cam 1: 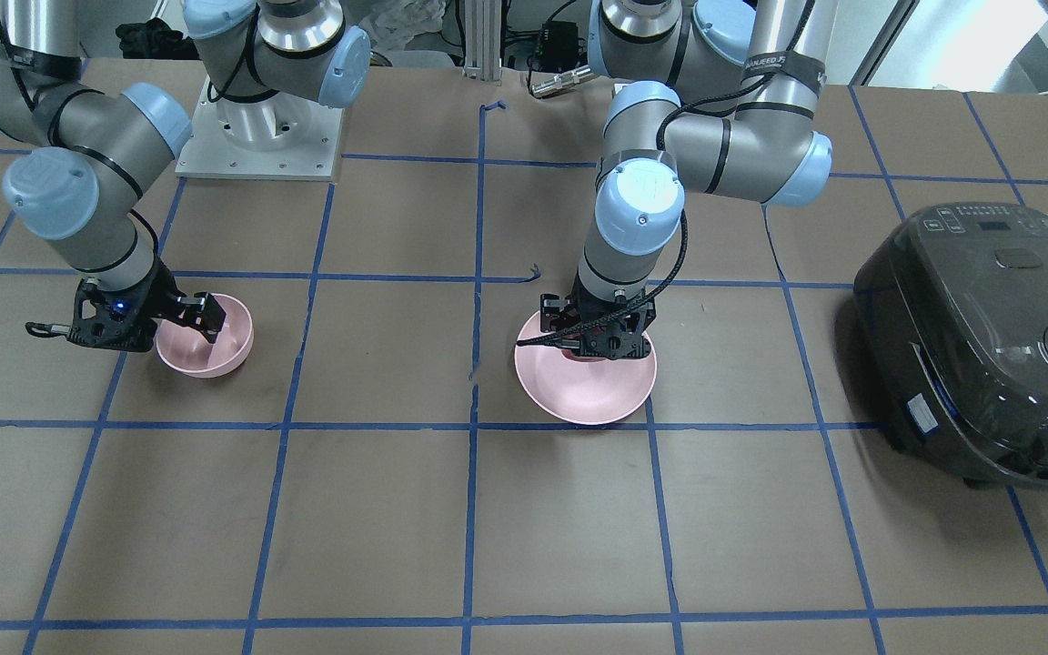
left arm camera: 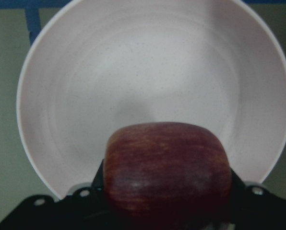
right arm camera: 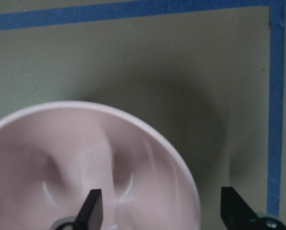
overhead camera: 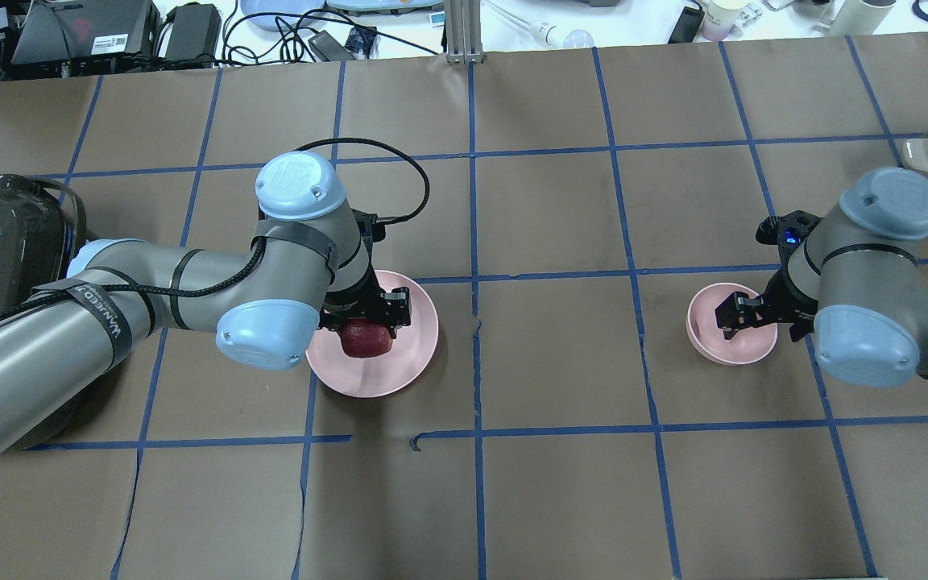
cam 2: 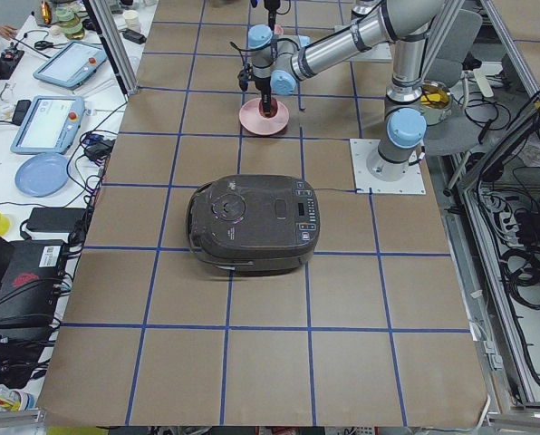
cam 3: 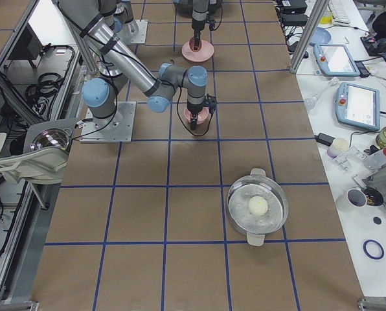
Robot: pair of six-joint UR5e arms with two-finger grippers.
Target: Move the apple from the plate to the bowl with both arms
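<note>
Brown tabletop (cam 3: 180,214) gridded with blue tape (cam 3: 169,168). The near right claw (cam 3: 197,112) points down at a pink bowl (cam 3: 190,118). The far left claw (cam 3: 197,40) meets an apple (cam 3: 195,45) on a pink plate (cam 3: 199,56). Nearer stands a steel pot (cam 3: 241,194).

1. The plate (overhead camera: 403,372) lies on the table (overhead camera: 553,499), towards the robot's left of the table's middle.
2. The apple (overhead camera: 365,339) is over the plate's middle, between the fingers of the left gripper (overhead camera: 367,324), which closes on it from above.
3. The bowl (overhead camera: 747,351) stands well apart from the plate, on the robot's right.
4. The right gripper (right arm camera: 162,207) straddles the bowl's rim, one finger inside and one outside.
5. A rice cooker (cam 1: 988,346) sits at the robot's far left, beyond the plate.
6. A pot (cam 3: 258,206) stands at the robot's far right, beyond the bowl.
</note>
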